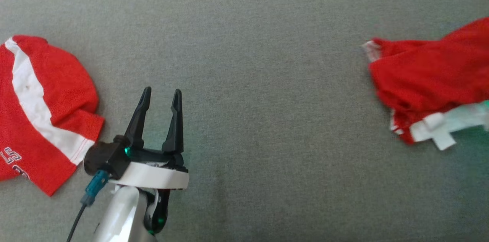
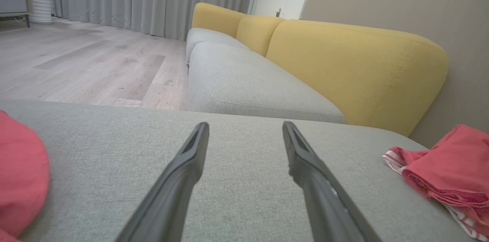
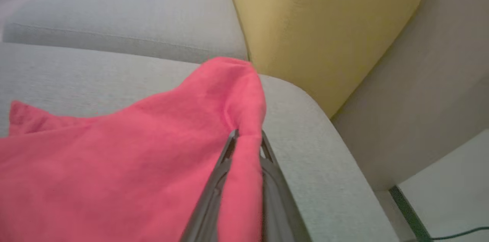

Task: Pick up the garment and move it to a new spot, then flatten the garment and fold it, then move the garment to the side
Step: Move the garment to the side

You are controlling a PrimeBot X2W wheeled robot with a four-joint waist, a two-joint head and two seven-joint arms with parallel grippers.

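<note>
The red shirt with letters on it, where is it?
In the head view the shirt lies at the grey cushion's far left, just left of the open left gripper.

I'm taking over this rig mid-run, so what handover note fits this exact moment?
Left gripper: open, empty, above the grey fabric cushion.
Right gripper: shut on a fold of the crumpled red mesh garment at the cushion's right end.
A red shirt with a white stripe lies at the left end.
Done: garment gripped.
Left: relocate, flatten, fold, set aside.
</note>
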